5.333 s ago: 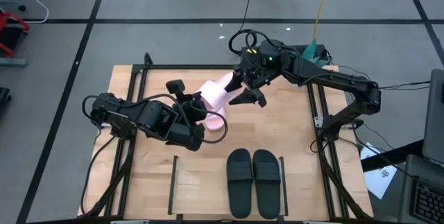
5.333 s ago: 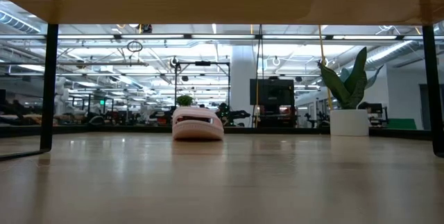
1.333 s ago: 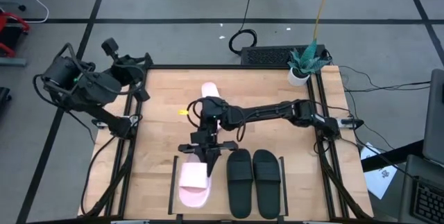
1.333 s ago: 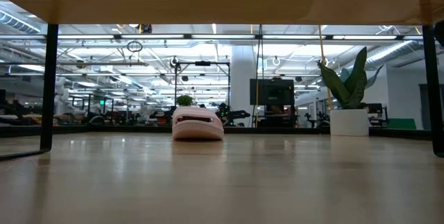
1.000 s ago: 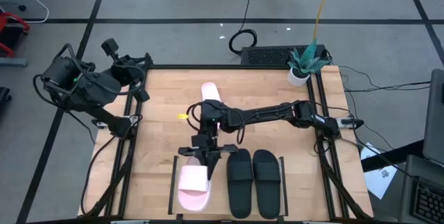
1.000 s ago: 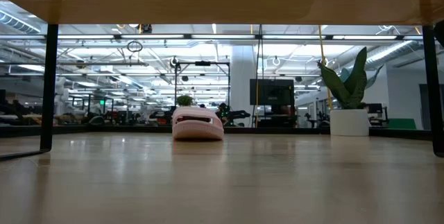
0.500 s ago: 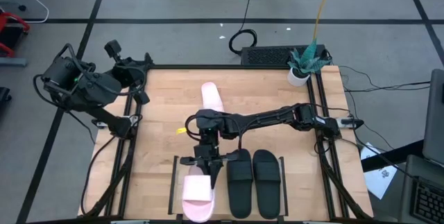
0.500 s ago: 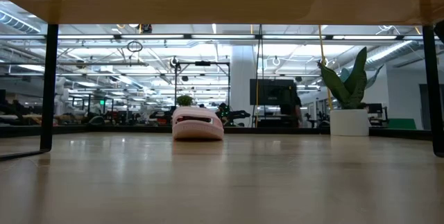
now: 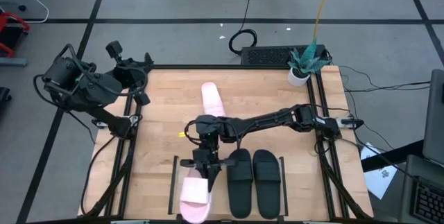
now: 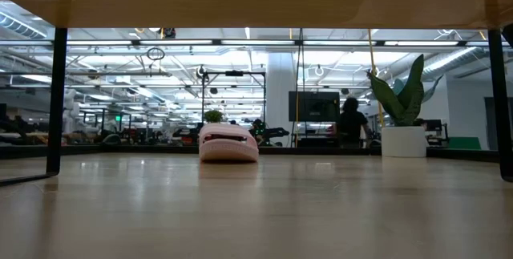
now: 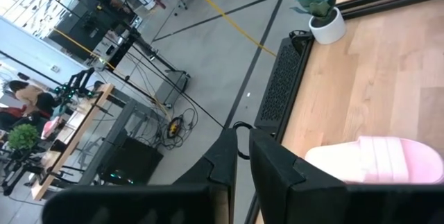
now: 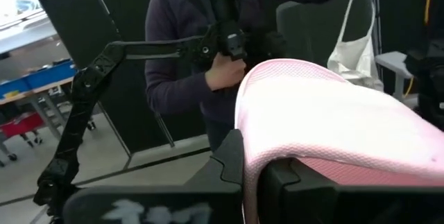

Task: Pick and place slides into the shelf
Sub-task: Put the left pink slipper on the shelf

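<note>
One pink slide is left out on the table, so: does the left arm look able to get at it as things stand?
Probably yes: the left gripper waits at the table's far-left corner, and bare board lies between it and the pink slide.

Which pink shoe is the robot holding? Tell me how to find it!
Look at the low shelf at the table's near edge, where two black slides lie side by side. Just left of them, the right gripper pinches a pink slide. The other pink one lies alone mid-table.
</note>
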Robot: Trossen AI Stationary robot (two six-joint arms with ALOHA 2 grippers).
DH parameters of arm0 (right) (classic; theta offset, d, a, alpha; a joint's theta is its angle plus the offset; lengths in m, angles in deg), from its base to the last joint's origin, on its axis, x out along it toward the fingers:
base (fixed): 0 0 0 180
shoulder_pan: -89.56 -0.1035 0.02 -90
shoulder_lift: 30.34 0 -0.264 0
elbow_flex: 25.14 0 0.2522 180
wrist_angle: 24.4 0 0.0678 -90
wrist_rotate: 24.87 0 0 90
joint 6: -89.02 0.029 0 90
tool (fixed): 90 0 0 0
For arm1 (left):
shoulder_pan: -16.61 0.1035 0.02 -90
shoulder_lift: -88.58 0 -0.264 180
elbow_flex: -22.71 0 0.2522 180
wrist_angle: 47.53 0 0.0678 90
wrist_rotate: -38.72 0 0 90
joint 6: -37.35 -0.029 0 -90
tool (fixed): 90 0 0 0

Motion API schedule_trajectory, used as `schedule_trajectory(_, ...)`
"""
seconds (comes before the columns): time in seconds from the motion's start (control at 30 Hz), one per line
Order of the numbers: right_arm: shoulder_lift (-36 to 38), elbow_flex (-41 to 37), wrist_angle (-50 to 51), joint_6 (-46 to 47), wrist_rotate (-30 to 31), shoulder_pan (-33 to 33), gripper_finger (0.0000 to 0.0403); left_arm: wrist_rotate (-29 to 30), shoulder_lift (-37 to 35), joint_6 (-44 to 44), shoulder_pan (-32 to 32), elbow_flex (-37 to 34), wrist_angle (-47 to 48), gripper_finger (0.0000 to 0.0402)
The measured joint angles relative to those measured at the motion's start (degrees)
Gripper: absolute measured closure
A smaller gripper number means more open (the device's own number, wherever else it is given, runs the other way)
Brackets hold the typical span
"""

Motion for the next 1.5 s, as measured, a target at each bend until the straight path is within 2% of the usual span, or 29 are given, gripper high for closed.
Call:
schedule_trajectory(0.87,0.00,-9.42,0.29,-8.75,0.00,1.03,0.0403,0.00,0.00,-0.24,0.01,0.00,0.00,0.0357)
schedule_trajectory(1.03,0.00,-10.95,0.28,-9.01,1.66,0.83,0.0403,0.00,-0.01,-0.31,0.01,0.00,0.00,0.0357)
schedule_trajectory(1.17,0.07,-12.46,0.15,-9.18,5.29,0.38,0.0399,0.00,-0.01,-0.29,0.00,0.00,0.00,0.0357)
schedule_trajectory(1.5,0.15,-12.76,-0.47,-3.57,7.63,0.08,0.0392,-0.53,0.00,-0.55,0.00,0.00,0.00,0.0357)
